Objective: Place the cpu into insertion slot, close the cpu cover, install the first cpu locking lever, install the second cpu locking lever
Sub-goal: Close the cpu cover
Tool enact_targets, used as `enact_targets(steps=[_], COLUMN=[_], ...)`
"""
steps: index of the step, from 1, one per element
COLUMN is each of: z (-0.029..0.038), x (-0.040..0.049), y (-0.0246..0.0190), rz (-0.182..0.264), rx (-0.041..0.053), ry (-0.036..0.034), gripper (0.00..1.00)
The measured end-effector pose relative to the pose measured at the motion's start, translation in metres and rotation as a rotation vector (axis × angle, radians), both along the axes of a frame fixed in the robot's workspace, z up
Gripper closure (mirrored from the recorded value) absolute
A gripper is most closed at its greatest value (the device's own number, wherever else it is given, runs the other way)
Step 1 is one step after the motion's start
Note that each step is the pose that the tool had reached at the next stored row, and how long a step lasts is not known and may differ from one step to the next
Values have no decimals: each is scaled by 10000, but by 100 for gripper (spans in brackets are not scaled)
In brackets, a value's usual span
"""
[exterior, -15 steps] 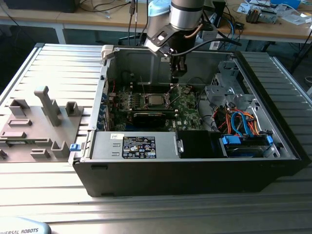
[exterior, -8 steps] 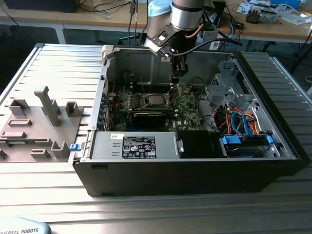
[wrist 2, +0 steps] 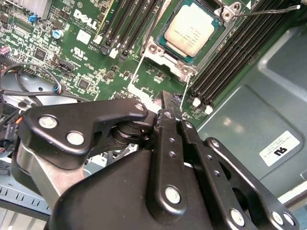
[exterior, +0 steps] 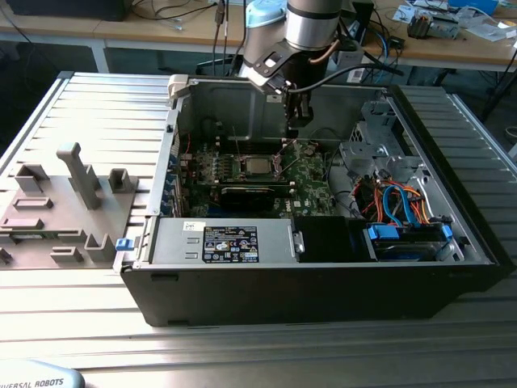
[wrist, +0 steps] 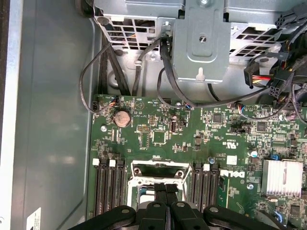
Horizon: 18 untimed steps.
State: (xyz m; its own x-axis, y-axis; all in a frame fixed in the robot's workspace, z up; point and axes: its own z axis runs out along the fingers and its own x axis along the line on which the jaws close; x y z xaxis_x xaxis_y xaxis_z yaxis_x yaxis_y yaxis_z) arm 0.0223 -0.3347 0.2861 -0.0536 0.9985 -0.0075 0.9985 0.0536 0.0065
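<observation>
The cpu (wrist 2: 192,29) with its silvery top lies seated in the insertion slot (wrist 2: 169,20) on the green board. It also shows in the exterior view as the cpu (exterior: 257,167). The cpu cover (wrist 2: 160,51) appears to stand open as a raised metal frame beside the chip. Thin wire levers (wrist 2: 268,9) stick out and up from the socket corners. My gripper (wrist 2: 171,111) is shut, with nothing seen between its fingers. It hangs just above the board beside the socket, toward the exterior view's right (exterior: 292,129). In the first wrist view the gripper (wrist: 166,188) covers the chip.
Black memory slots (wrist 2: 129,24) flank the socket on both sides. A drive cage (wrist: 201,38) with cables stands past the board's edge. The power supply (exterior: 218,242) and blue-orange cables (exterior: 396,198) fill the case front. A grey fixture tray (exterior: 65,202) lies outside the case.
</observation>
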Motion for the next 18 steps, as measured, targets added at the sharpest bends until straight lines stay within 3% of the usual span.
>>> enact_targets(steps=[18], z=[-9], x=[58], y=[0], rz=[1], rx=[0], ry=[0], gripper=[89])
